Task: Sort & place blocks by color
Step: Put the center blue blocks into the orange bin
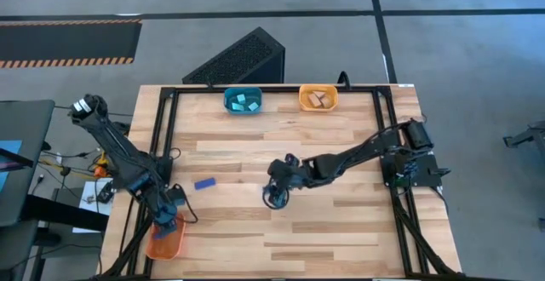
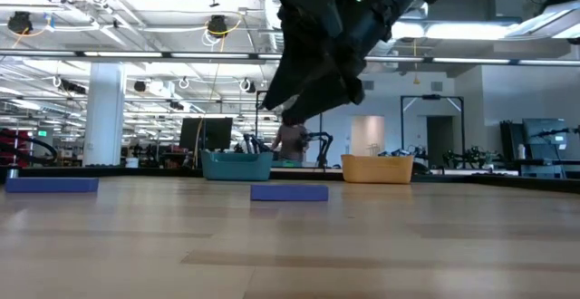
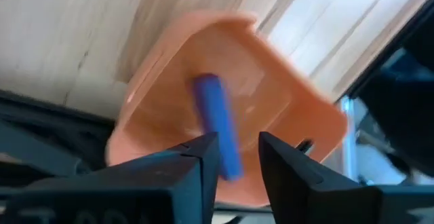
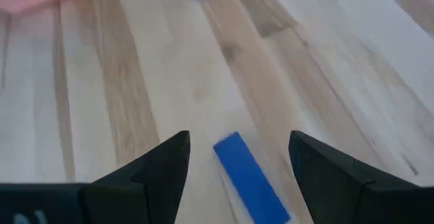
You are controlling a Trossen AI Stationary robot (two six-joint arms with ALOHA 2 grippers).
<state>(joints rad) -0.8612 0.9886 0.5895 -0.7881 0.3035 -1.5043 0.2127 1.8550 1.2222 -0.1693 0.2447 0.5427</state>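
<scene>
A blue block point(image 3: 218, 123) is being let go by the left claw point(image 3: 237, 157) over the orange tray point(image 3: 163, 102) at the table's front left corner. The right claw point(image 4: 237, 157) is held wide over another blue block point(image 4: 249, 176) mid-table, ready for grabbing.

Quick tally from what's visible: three small plastic trays total, one teal tray point(image 1: 243, 101) and two orange ones, the far orange tray point(image 1: 318, 99) and the near orange tray point(image 1: 164, 240) at the table edge. Dark blue oblong blocks: three that I can count, one loose blue block point(image 1: 204, 183) on the wood, one under the right arm point(image 4: 249, 176), one over the near orange tray point(image 3: 218, 123). Light cyan blocks point(image 1: 244, 102) in the teal tray and tan wooden blocks point(image 1: 319, 100) in the far orange one are too small to count exactly. Two dark robot arms.
</scene>
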